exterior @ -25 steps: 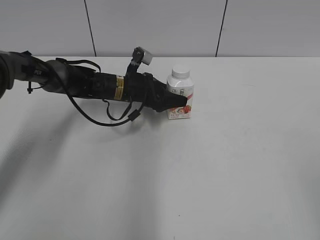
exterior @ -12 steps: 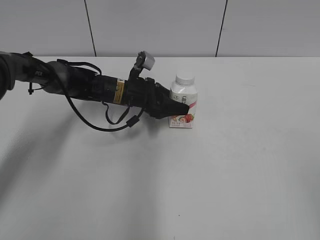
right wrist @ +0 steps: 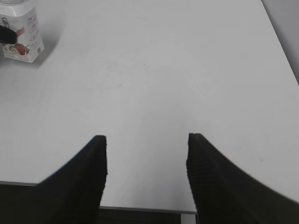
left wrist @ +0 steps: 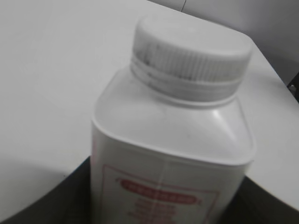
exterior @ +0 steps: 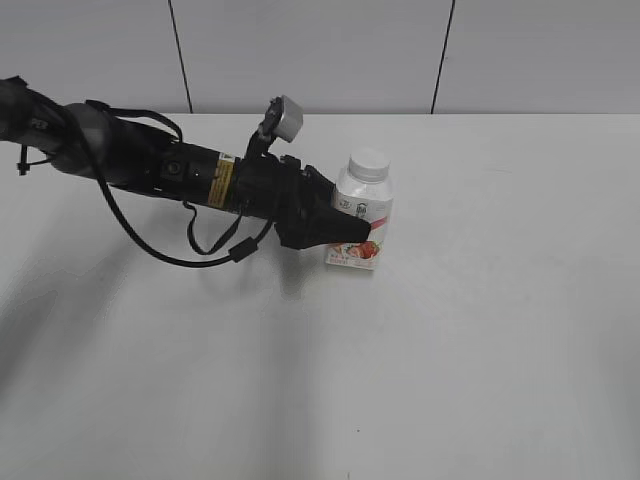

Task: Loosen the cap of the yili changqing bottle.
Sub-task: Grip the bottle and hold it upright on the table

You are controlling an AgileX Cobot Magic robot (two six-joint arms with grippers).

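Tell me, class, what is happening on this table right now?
The left claw is closed around the body of the yili changqing bottle, which leans a little on the white table. Its cap is on, with nothing touching it. The right claw hangs open and empty, well away from the bottle, so loosening has not begun.

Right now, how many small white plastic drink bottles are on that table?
1. The small white plastic drink bottle with the pink-red label stands near the table's middle, clamped by the left gripper, white screw cap on. None hidden, seemingly.
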